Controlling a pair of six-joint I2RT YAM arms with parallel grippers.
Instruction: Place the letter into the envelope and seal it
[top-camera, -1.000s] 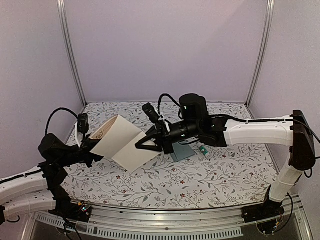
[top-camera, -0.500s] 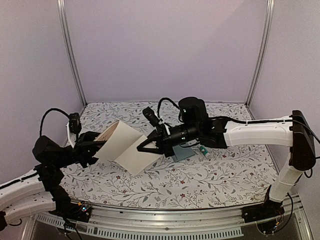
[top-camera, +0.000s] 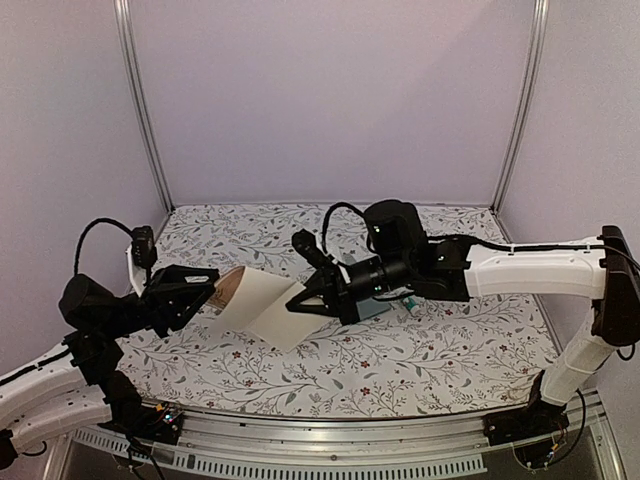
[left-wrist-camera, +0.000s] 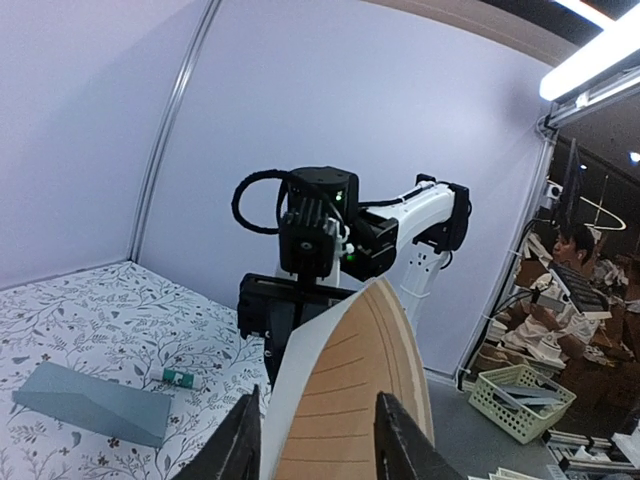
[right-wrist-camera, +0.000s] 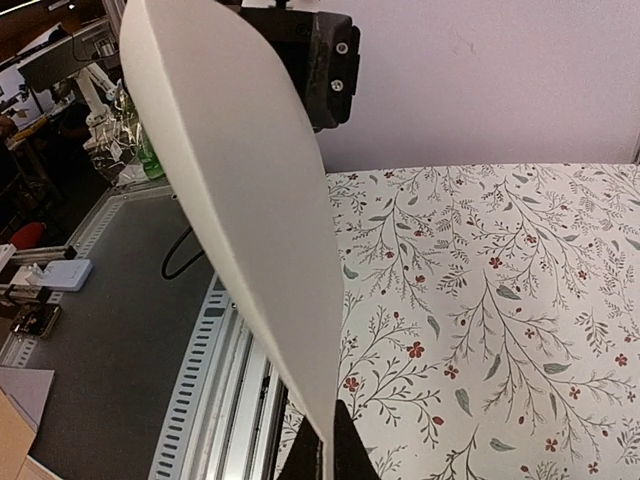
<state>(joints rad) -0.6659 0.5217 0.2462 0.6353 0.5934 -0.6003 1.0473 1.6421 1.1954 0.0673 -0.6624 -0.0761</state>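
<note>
The right jaws are closed on the letter (right-wrist-camera: 250, 200), their fingertips (right-wrist-camera: 345, 458) pinching one edge so that the sheet rises from them in a bowed curve. The left jaws stand apart, fingers (left-wrist-camera: 238, 448) on either side of the sheet's other end and, as far as we can tell, not pinching it. The letter thus hangs in the air between the two arms, above the desk (top-camera: 420, 360), and we judge that the right side alone carries it. The envelope (left-wrist-camera: 90, 402) lies on the desk beyond, near the right arm, with the glue stick (left-wrist-camera: 180, 377) just beside it. We judge that we are readying the sheet: it is not yet folded small enough, nor inserted. The next move calls for a fresh left grip to crease it narrower than the envelope, then a lined-up slide into the mouth, whose flap we cannot read from here.
</note>
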